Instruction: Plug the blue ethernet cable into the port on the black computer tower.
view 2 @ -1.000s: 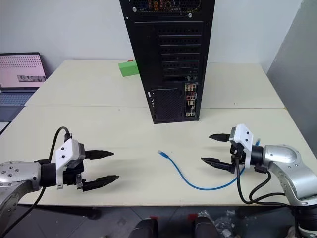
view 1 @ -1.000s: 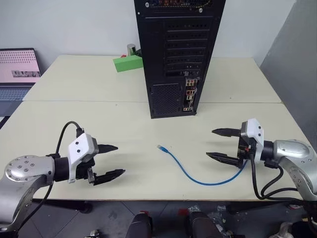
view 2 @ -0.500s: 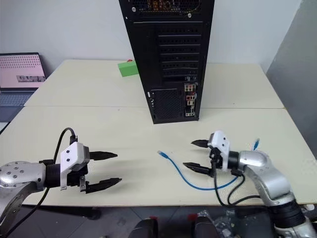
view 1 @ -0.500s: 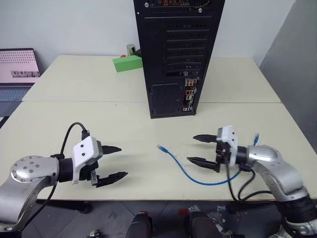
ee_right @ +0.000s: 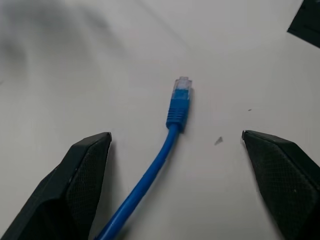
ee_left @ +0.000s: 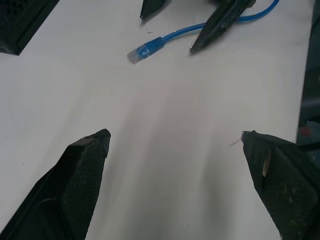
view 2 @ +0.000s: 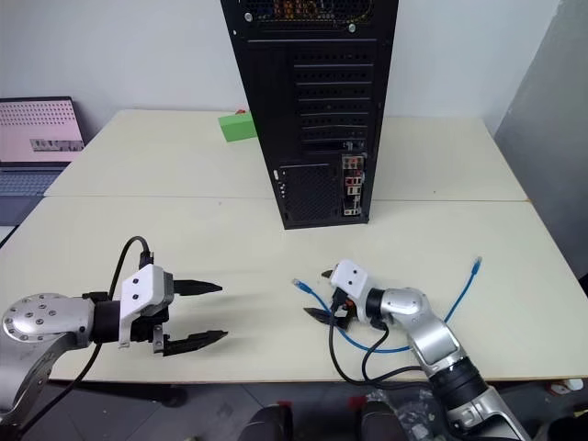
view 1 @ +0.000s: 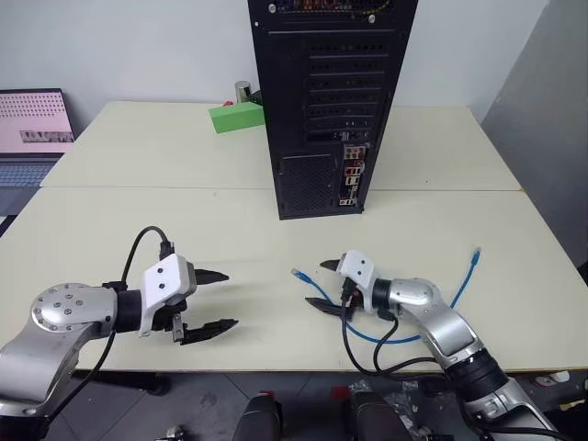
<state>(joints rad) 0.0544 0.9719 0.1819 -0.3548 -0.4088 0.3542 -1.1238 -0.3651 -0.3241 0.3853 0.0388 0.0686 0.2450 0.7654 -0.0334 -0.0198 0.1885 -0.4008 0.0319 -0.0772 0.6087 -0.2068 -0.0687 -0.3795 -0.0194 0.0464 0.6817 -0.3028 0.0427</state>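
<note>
Thin bright blue ethernet cable (view 1: 457, 292) lying loose on the pale cream table (view 1: 138, 230), in front of the tall black metal computer tower (view 1: 331, 101) and well apart from it; long axis running across the table from the near clear plug (view 1: 297, 273), which points toward the robot's left, through a sagging curve to the far plug (view 1: 476, 250) at the right. Right gripper (view 1: 323, 287) spread wide, straddling the cord just behind the near plug, not closed on it. Left gripper (view 1: 219, 299) likewise wide, holding nothing, apart from the cable. Multicoloured port strip (view 1: 351, 175) low on the tower's rear face.
</note>
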